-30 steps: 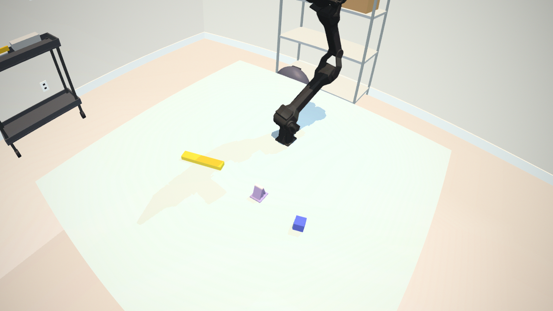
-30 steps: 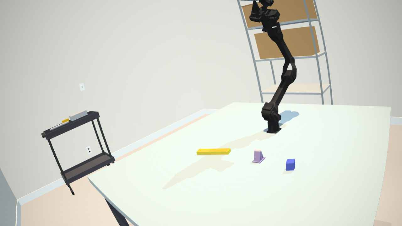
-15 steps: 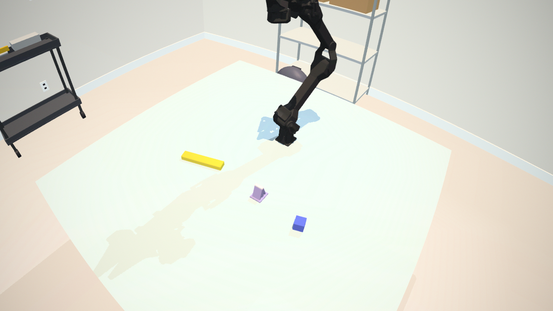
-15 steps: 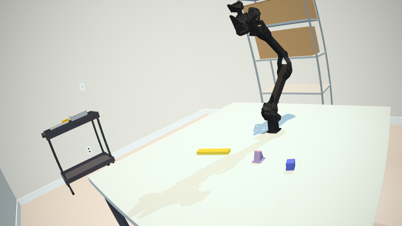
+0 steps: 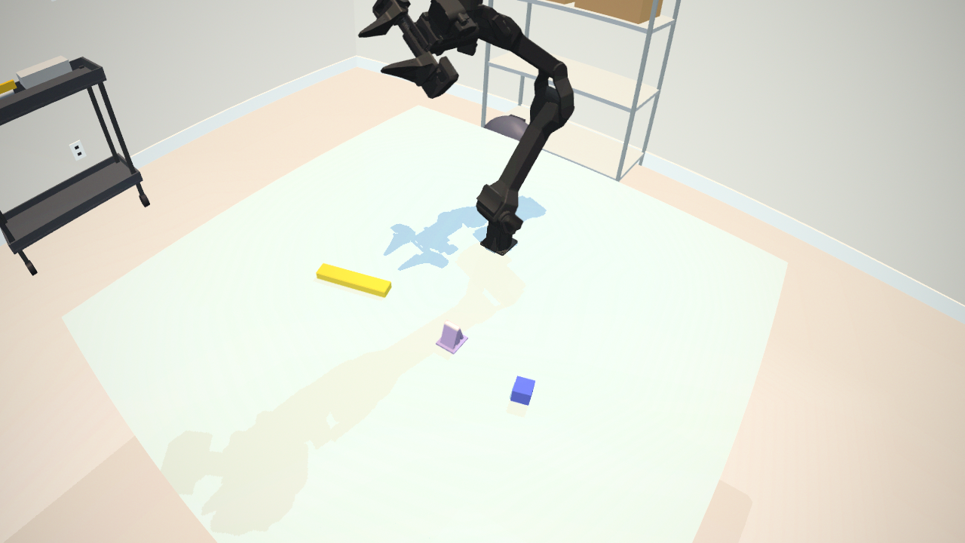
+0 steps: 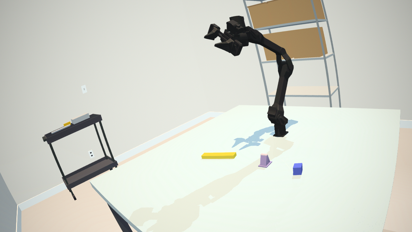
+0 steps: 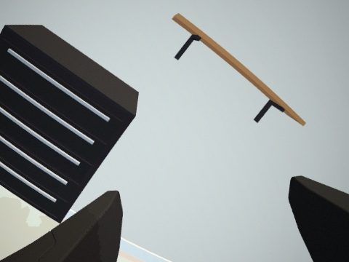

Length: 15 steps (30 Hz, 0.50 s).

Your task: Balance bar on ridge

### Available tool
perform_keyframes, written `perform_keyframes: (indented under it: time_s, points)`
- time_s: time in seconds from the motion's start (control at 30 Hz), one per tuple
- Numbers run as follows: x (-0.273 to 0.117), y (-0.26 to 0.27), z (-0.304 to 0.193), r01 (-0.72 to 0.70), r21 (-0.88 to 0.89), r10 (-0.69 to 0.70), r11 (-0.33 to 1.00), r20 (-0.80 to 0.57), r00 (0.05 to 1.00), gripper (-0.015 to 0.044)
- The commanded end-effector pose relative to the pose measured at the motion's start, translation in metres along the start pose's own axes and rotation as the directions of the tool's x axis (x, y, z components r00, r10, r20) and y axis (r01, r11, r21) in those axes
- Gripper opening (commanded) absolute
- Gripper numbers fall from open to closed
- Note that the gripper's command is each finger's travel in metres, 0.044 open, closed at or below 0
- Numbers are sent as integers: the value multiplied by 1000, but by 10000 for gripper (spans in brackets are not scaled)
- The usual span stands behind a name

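Observation:
A yellow bar [image 5: 353,279] [image 6: 218,155] lies flat on the pale table [image 5: 607,351] [image 6: 331,173], left of the middle. A small lilac ridge block [image 5: 451,336] [image 6: 265,160] stands upright on its base plate near the middle, apart from the bar. My gripper [image 5: 384,48] [image 6: 213,40] [image 7: 207,196] is open and empty. It hangs high in the air above the far part of the table, well away from the bar and the ridge. The wrist view shows only the wall and furniture between the fingers.
A blue cube [image 5: 522,389] [image 6: 297,169] sits right of the ridge. A black cart [image 5: 60,154] [image 6: 77,149] stands off the table at the left. A metal shelf rack [image 5: 607,87] [image 6: 299,57] stands behind the arm's base [image 5: 500,239]. A black drawer cabinet [image 7: 54,112] and wall shelf [image 7: 238,65] show in the wrist view.

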<state>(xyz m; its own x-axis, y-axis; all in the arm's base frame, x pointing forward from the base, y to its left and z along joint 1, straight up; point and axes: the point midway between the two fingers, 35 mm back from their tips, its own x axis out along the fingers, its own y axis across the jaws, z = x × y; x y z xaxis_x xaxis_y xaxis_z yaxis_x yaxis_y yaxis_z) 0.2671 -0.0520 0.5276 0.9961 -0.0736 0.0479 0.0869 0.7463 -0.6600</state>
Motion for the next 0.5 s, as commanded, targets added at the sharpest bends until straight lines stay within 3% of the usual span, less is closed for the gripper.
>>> perform_keyframes:
  time_s: [0.0,0.23,0.47]
  points:
    - [22,12,-32,-37,133,51,990,-105,993,315]
    - [53,39,-91,-44,384,164,922,-286,944,315]
    - [70,69,-151,42,587,282,809,-449,848,315]
